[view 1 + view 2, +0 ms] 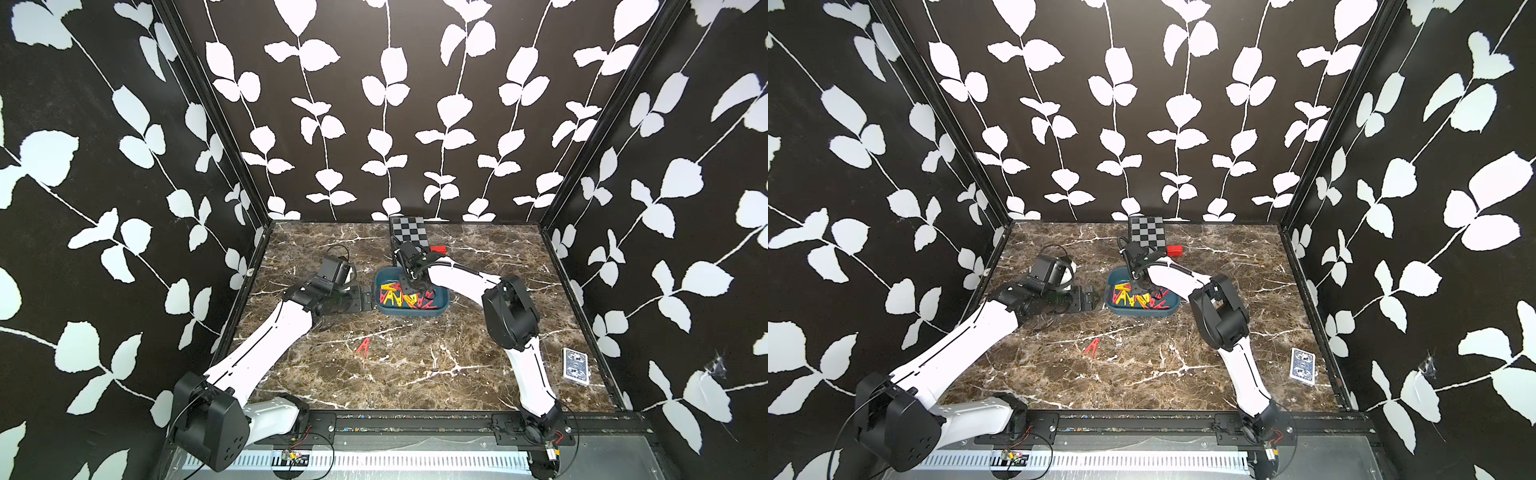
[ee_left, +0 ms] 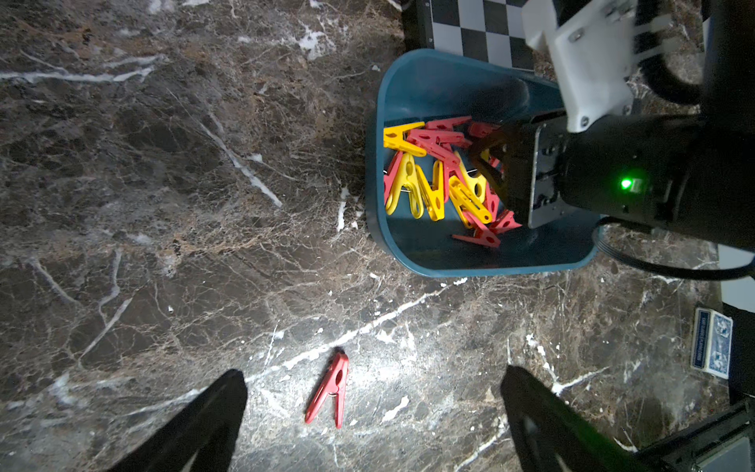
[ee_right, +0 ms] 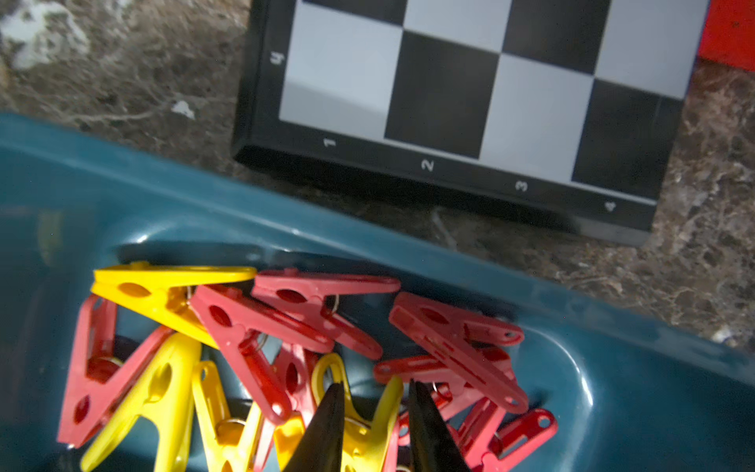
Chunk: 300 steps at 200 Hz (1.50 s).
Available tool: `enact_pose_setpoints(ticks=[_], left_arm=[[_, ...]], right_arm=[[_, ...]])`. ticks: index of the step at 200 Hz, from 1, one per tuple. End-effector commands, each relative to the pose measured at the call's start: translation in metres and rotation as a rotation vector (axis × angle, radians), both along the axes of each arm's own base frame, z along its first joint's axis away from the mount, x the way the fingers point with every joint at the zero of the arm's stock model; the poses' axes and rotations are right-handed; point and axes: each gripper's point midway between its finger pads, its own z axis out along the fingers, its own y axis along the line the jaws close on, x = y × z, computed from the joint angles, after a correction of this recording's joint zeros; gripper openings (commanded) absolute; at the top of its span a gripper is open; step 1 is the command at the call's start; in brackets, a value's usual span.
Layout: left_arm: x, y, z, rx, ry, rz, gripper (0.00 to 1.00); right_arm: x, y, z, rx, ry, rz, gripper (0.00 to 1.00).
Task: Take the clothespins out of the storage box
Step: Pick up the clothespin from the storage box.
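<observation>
"What lay nearest you on that brown marble-patterned table (image 1: 415, 374)?"

"A blue-backed pack of playing cards (image 1: 575, 365), off on my right arm's side. Further in, one red plastic clothespin (image 1: 363, 346) lay alone on the bare table, well apart from everything."

"And your left gripper (image 1: 366, 299)?"

"It hung just beside the left end of the shallow teal plastic storage box (image 1: 411, 314), jaws spread wide, holding nothing."

"The box itself?"

"It sat past mid-table, with the heap of red and yellow plastic clothespins (image 1: 405, 297) tangled inside (the yellows mostly toward my left). My right gripper (image 3: 375, 386) was down among them, its fingers (image 3: 327, 429) standing close together with a leg of a yellow pin (image 3: 363, 445) between. Whether they had pinched it, I couldn't tell."

"Beyond that?"

"The black-and-grey checkered board (image 1: 409, 230) lay just behind the box, at the table's far edge, and a small red rectangular block (image 1: 437, 249) sat beside the board's right edge."
</observation>
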Motion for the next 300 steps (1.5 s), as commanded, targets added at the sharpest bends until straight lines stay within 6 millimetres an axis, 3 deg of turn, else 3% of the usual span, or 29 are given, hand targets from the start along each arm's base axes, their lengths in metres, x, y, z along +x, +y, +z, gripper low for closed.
enact_pose_setpoints(ticks=[1,60,120,162,209,300], left_arm=[[0.004,-0.001,0.009,-0.003,-0.022,-0.013,0.99],[0.009,-0.003,0.015,-0.017,-0.051,-0.013,0.99],[0.008,-0.003,0.014,-0.018,-0.050,-0.016,0.99],[0.005,-0.002,0.013,-0.013,-0.047,-0.016,0.99],[0.004,-0.001,0.014,-0.020,-0.056,-0.016,0.99],[0.004,-0.007,0.017,-0.056,-0.078,-0.030,0.99]], right_arm=[[0.001,-0.008,-0.005,-0.036,0.012,-0.024,0.27],[0.000,-0.014,-0.006,-0.045,0.015,-0.040,0.18],[-0.002,-0.016,-0.016,-0.054,0.040,-0.049,0.19],[-0.004,-0.016,-0.013,-0.042,0.045,-0.060,0.09],[-0.004,-0.016,0.009,-0.005,0.019,-0.086,0.05],[-0.013,-0.019,0.070,0.098,-0.036,-0.140,0.04]])
